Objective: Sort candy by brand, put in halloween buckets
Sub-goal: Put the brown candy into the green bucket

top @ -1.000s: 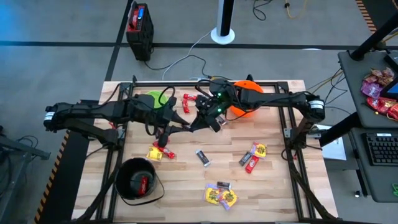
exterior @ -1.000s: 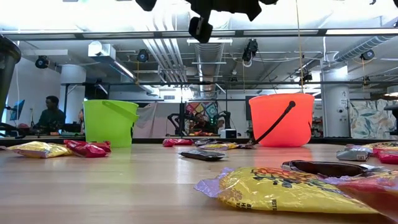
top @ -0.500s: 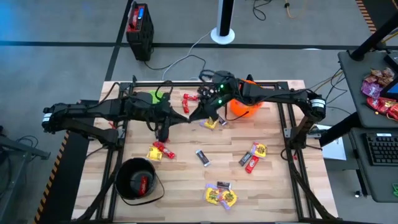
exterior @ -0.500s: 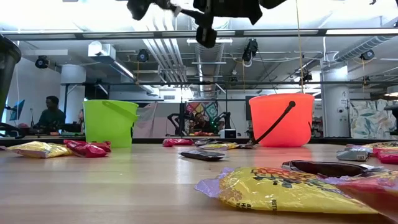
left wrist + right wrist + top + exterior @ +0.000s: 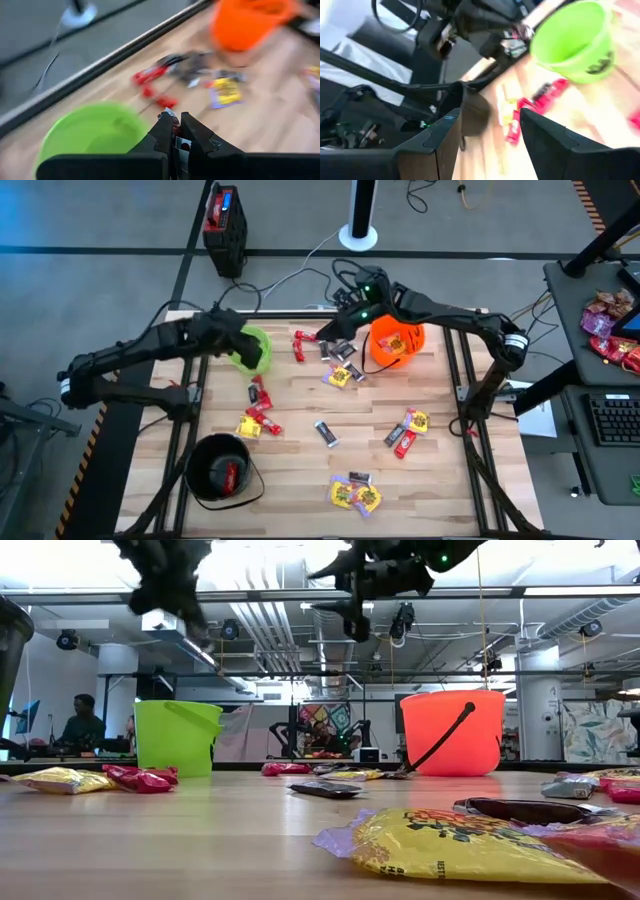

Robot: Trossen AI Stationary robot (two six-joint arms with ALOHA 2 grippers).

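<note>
A robotics lab: exposed ceiling ducts [image 5: 335,625], concrete floor [image 5: 90,290].

You are looking at a table [image 5: 300,450] of pale, matt wooden planks with visible grain. The lime green bucket [image 5: 250,345], orange bucket [image 5: 397,343] and black bucket [image 5: 220,468] are showing as smooth, slightly glossy plastic. The candy [image 5: 455,843] is lying in shiny, crinkled foil-like wrappers. The arms are appearing dark and matt; the frame rails [image 5: 470,395] are looking like black metal.

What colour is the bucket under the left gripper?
Lime green plastic bucket, clearest in the left wrist view.
</note>
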